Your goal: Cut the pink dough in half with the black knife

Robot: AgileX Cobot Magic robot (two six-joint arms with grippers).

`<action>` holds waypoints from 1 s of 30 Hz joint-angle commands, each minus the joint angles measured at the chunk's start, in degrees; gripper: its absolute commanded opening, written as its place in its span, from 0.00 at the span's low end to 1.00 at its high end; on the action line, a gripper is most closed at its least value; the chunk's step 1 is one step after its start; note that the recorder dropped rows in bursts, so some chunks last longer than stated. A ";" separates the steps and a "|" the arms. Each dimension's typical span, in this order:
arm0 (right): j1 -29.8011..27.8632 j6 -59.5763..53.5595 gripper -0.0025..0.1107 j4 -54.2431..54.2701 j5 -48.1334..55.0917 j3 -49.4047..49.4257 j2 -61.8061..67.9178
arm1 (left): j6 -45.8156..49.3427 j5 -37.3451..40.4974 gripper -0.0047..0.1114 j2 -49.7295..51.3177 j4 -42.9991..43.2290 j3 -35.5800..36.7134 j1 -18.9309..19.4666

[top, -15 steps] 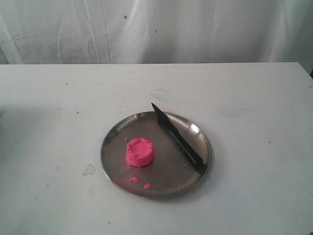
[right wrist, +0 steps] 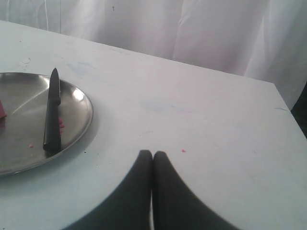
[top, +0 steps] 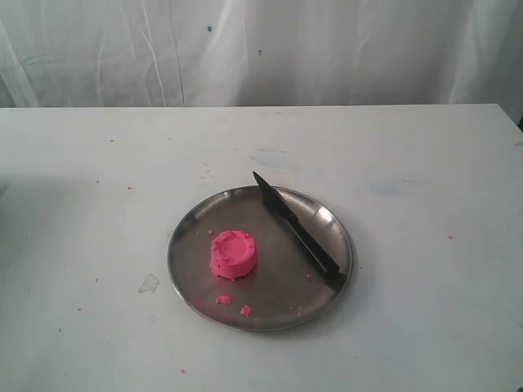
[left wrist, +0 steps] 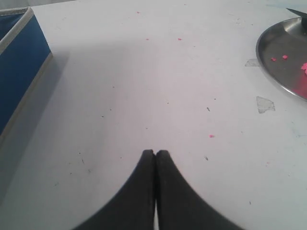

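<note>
The pink dough [top: 234, 254], a short round puck with a dimpled top, sits whole on the left part of the round steel plate [top: 194, 222]. Across the plate's right side lies the black knife [top: 295, 226], tip toward the back and handle at the near right rim; the right wrist view shows the knife [right wrist: 52, 112] too. My left gripper [left wrist: 155, 152] is shut with nothing in it, over bare table well off the plate [left wrist: 278, 52]. Beside the plate [right wrist: 76, 120], my right gripper [right wrist: 152, 153] is shut and holds nothing. Neither gripper shows in the exterior view.
Small pink crumbs [top: 233, 305] lie on the plate's near part. A blue box with a pale rim [left wrist: 19, 62] stands at the table's edge in the left wrist view. A white curtain [top: 261, 49] hangs behind the white table [top: 425, 327].
</note>
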 commanded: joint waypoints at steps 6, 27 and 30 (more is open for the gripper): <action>0.66 0.20 0.02 0.00 0.17 0.28 -0.17 | 0.32 -0.32 0.04 -0.26 4.64 0.15 0.17; 1.83 0.20 0.02 0.00 0.17 0.28 -0.17 | -10.11 -29.66 0.04 -0.26 -15.60 0.15 0.07; 1.83 0.20 0.02 0.00 0.17 0.28 -0.17 | -12.48 -36.38 0.04 -0.26 -15.60 0.15 0.07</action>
